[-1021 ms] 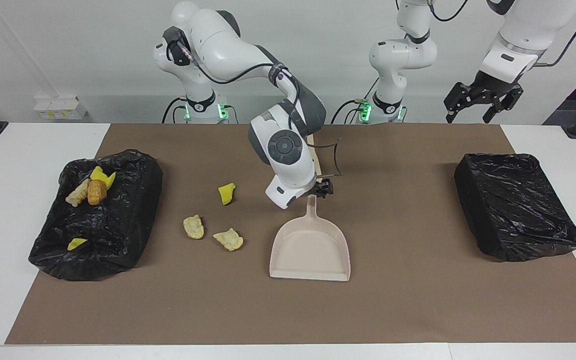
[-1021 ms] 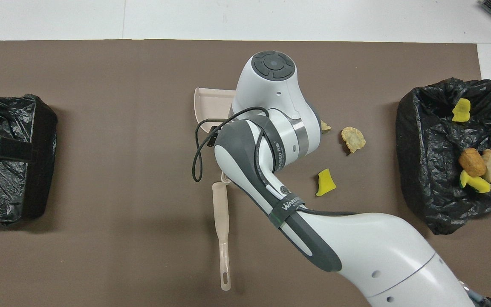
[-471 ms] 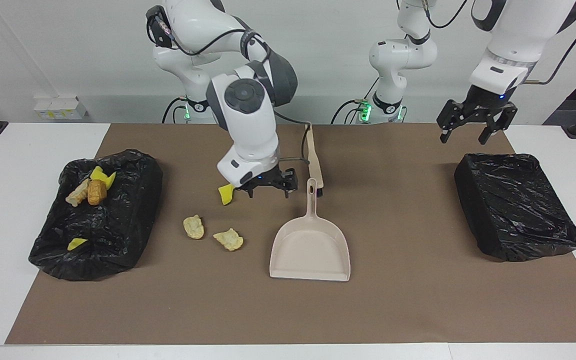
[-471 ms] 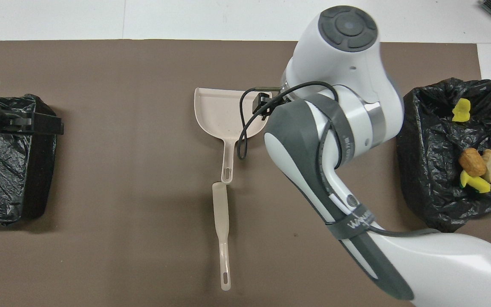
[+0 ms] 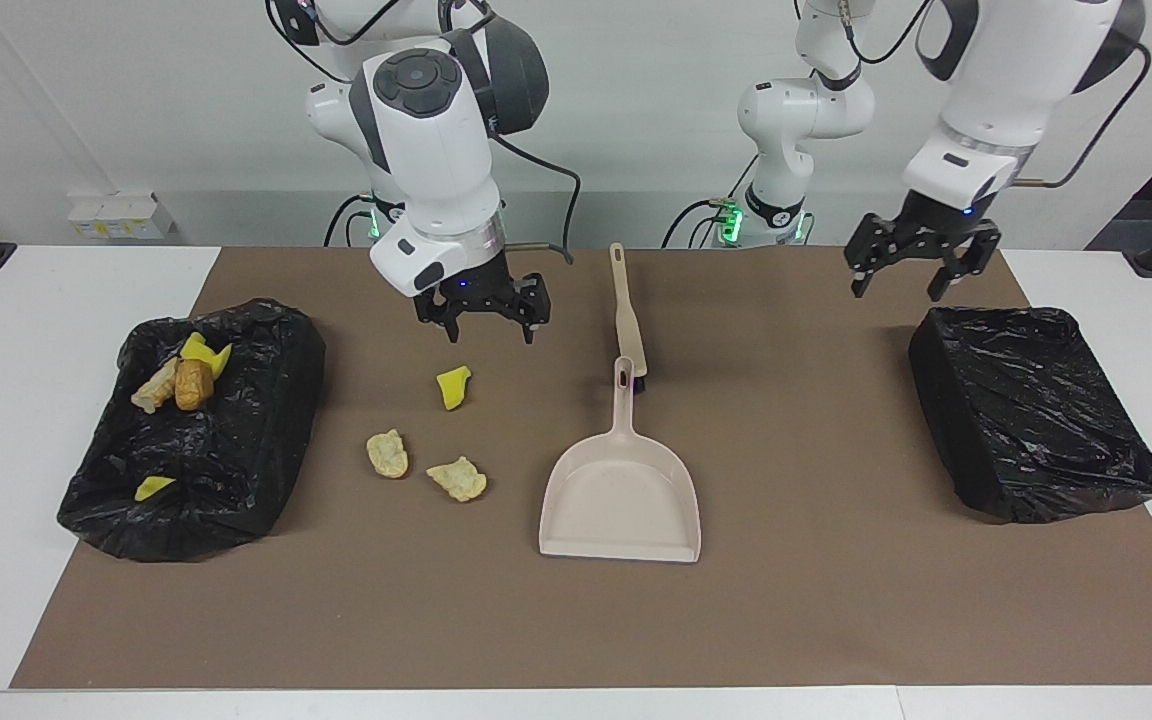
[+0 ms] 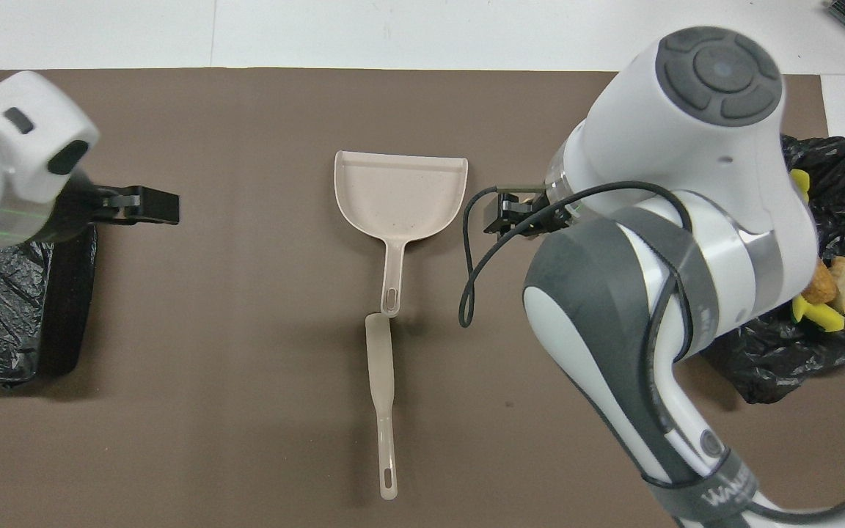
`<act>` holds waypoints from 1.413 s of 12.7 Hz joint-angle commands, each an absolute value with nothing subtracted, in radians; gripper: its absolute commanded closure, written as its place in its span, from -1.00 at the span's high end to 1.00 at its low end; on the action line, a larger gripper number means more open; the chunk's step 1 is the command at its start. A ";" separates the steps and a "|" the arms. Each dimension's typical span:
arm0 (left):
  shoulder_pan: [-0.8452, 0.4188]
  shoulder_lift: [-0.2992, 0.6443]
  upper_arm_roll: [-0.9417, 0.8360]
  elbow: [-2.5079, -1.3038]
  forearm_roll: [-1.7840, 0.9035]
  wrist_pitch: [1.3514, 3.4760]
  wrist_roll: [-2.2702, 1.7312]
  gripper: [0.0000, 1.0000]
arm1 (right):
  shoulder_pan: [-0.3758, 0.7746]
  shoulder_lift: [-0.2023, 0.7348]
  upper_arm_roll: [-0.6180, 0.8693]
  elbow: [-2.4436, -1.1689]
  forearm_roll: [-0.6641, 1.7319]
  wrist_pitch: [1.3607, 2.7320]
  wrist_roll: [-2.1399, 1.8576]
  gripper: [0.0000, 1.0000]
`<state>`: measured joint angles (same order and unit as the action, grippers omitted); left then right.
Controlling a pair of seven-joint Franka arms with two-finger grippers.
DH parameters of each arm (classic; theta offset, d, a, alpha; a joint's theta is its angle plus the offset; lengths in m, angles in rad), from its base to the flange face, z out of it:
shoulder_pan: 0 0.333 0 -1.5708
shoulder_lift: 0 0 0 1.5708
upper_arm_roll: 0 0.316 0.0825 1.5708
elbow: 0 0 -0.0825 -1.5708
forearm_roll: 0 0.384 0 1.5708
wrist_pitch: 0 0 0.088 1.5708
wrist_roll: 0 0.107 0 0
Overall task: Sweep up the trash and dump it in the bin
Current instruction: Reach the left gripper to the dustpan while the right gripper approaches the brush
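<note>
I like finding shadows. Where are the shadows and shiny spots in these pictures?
Facing view: the dustpan and brush cast soft dark shadows on the brown mat; the black bin liner shows white glints. Overhead view: the right gripper and its arm hide the loose trash.

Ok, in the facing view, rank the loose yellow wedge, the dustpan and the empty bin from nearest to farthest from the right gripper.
1. Yellow wedge, on the mat just below the open right gripper.
2. Dustpan, mid-table.
3. Empty bin, at the left arm's end.
</note>
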<state>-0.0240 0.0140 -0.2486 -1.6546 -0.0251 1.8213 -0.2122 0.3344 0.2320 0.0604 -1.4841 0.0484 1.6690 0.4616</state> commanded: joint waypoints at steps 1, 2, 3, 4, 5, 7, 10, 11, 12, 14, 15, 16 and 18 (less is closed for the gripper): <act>-0.041 0.127 -0.343 -1.651 0.015 1.894 -0.331 1.00 | 0.350 0.013 0.064 -1.866 0.029 1.858 0.419 1.00; -0.043 0.159 -0.389 -1.648 0.056 1.937 -0.400 1.00 | 0.356 -0.039 0.064 -1.969 0.044 1.934 0.396 1.00; -0.043 0.190 -0.423 -1.644 0.067 1.975 -0.443 1.00 | 0.354 -0.064 0.064 -2.014 0.051 1.946 0.356 1.00; -0.055 0.245 -0.445 -1.644 0.078 1.988 -0.486 1.00 | 0.356 -0.069 0.064 -2.025 0.052 1.921 0.289 1.00; -0.087 0.297 -0.459 -1.643 0.128 2.023 -0.538 1.00 | 0.359 -0.084 0.066 -2.034 0.052 1.880 0.202 1.00; -0.098 0.353 -0.488 -1.643 0.187 2.080 -0.566 1.00 | 0.371 -0.118 0.066 -2.090 0.051 1.867 0.132 1.00; -0.121 0.390 -0.532 -1.663 0.189 2.083 -0.572 1.00 | 0.452 -0.204 0.066 -2.228 0.052 1.923 0.264 1.00; -0.136 0.394 -0.534 -1.684 0.189 2.100 -0.586 1.00 | 0.472 -0.215 0.066 -2.244 0.052 1.942 0.288 1.00; -0.144 0.396 -0.537 -1.724 0.189 2.124 -0.625 1.00 | 0.507 -0.215 0.067 -2.244 0.054 1.950 0.316 1.00; -0.187 0.434 -0.540 -1.758 0.234 2.172 -0.709 1.00 | 0.599 -0.206 0.067 -2.252 0.054 1.989 0.456 1.00; -0.187 0.434 -0.541 -1.759 0.241 2.168 -0.709 1.00 | 0.647 -0.187 0.067 -2.252 0.054 2.008 0.519 1.00; -0.189 0.434 -0.541 -1.763 0.242 2.168 -0.707 1.00 | 0.675 -0.167 0.067 -2.250 0.054 2.037 0.566 1.00; -0.189 0.434 -0.541 -1.755 0.244 2.146 -0.706 0.62 | 0.728 -0.134 0.067 -2.250 0.052 2.106 0.641 1.00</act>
<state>-0.1904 0.4430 -0.5442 -1.7533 0.2177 2.1505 -0.6921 0.7012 -0.1602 0.0718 -2.2404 0.0522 2.0425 0.5857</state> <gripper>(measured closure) 0.000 0.000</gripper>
